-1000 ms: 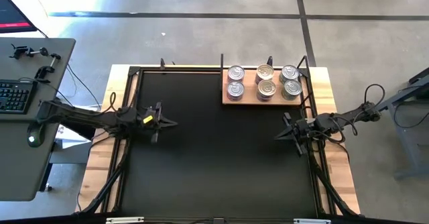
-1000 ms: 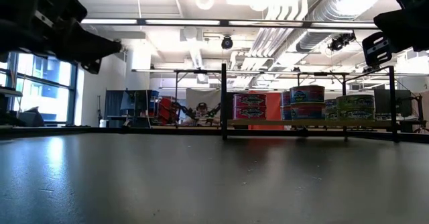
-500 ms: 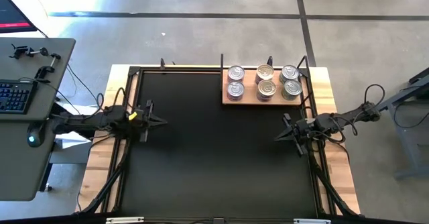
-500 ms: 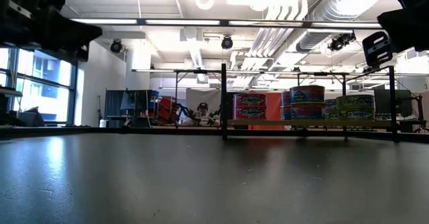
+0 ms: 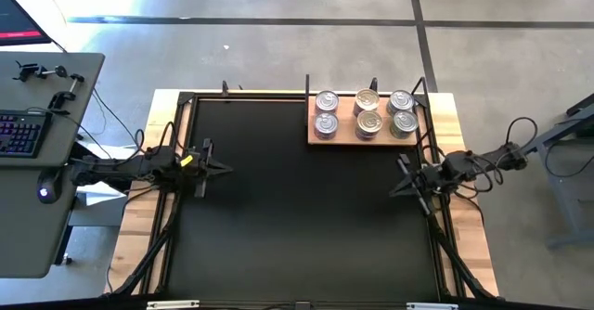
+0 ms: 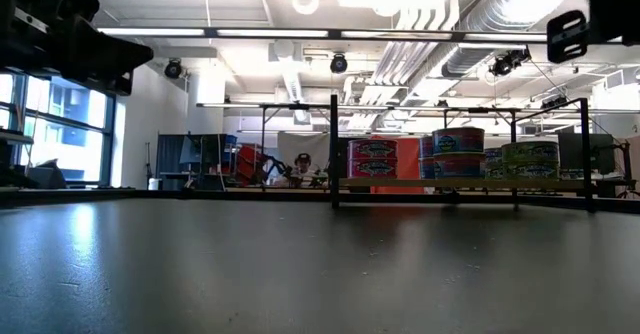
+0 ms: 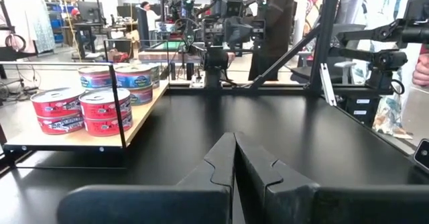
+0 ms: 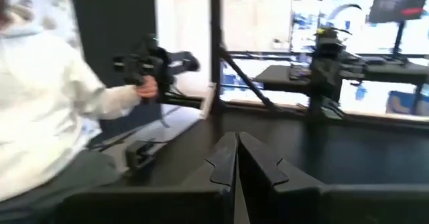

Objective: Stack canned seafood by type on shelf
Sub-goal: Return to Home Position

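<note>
Wooden shelf [image 5: 318, 137], at the desk [image 5: 297, 226] corner nearer the right tool [image 5: 397, 187], carried the tuna cans [image 5: 368, 112] in two-high stacks grouped by label. Clenched and empty, the left tool [image 5: 223, 169] and right tool hung at opposite desk edges, clear of them.

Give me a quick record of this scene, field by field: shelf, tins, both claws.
Shelf: light-brown wooden board, corner of black table, right arm's side
Tins: short round pull-tab cans, six piles on the board
Labels: red, blue, green, each type together
Left claw: shut, empty, at table's left edge
Right claw: shut, empty, at table's right edge
</note>
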Controlling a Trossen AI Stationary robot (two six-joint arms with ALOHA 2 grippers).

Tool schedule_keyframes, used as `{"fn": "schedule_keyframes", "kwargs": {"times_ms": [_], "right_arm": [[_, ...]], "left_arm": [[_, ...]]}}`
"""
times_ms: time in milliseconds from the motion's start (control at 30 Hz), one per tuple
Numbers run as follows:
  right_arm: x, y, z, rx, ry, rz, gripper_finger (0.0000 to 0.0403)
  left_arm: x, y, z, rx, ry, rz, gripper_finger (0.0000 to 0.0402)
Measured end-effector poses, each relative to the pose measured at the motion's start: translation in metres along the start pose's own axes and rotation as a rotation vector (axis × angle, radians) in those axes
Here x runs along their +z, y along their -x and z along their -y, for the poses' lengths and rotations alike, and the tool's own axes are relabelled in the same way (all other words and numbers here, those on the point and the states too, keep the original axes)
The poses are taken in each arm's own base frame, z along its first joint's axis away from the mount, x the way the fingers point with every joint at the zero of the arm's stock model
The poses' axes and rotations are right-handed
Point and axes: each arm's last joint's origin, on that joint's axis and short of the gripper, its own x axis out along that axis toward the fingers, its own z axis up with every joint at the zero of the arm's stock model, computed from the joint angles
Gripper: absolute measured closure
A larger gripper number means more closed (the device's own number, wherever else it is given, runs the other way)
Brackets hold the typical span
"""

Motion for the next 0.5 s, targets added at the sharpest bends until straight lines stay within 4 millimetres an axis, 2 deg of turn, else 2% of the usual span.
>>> {"fn": "schedule_keyframes", "kwargs": {"times_ms": [133,367,500], "right_arm": [[-0.0048,-0.001,0.0038,-0.079,-0.029,-0.003,0.0396],[-0.0019,-0.0014,0.0044,-0.087,-0.052,0.053,0.0396],[-0.0014,-0.0011,0.0072,-0.185,-0.069,0.062,0.0396]], "left_arm": [[-0.0001,0.0,0.0,0.0,0.001,0.0,0.0401],[0.0,0.0,0.0,0.001,0.011,0.001,0.0401],[0.0,0.0,0.0,0.001,0.012,0.001,0.0401]]}}
